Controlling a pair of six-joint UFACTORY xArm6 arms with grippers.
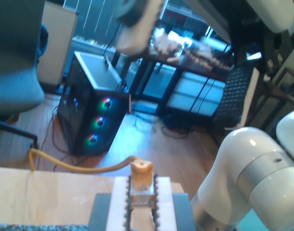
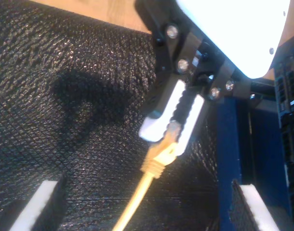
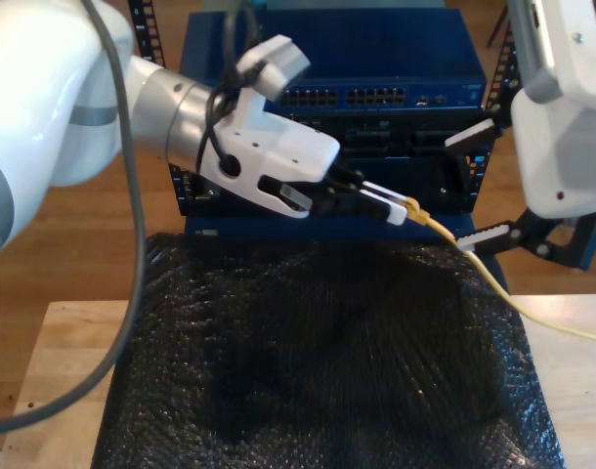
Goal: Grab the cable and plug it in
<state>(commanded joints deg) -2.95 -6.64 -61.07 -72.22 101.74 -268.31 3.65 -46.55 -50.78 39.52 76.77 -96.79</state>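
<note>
A pale wooden surface point(image 3: 54, 362) is carrying one black textured mat point(image 3: 318, 362), and one blue equipment rack point(image 3: 376, 59) with rows of ports is standing behind it in the exterior view.

One yellow cable point(image 3: 493, 288) is trailing from the exterior view's right edge across the mat's far corner up to its orange-yellow boot point(image 3: 415, 209). The boot and the small clear plug point(image 1: 141, 196) are sitting between the white fingers point(image 3: 381, 200) of my first gripper point(image 3: 401, 209), which are pressing closed on them, the tip held in the air above the mat and just in front of the rack.

My second gripper point(image 3: 479, 186) is hanging at the exterior view's right with its two fingers spread wide apart and holding nothing; the cable is passing just beside the lower finger point(image 3: 493, 234).

The first wrist view is showing the plug from behind the fingers point(image 1: 119, 202), with the boot point(image 1: 141, 174) poking out and the cable point(image 1: 74, 166) curving away over the surface's edge; beyond it are standing one dark computer tower point(image 1: 91, 110) with three glowing fans, and a white arm joint point(image 1: 253, 178).

The second wrist view is looking at my first gripper point(image 2: 173, 127) from outside, showing its ridged pads point(image 2: 159, 120) clamped on the plug point(image 2: 172, 129) with the boot point(image 2: 159, 156) and cable point(image 2: 135, 199) hanging below over the mat point(image 2: 65, 120).
</note>
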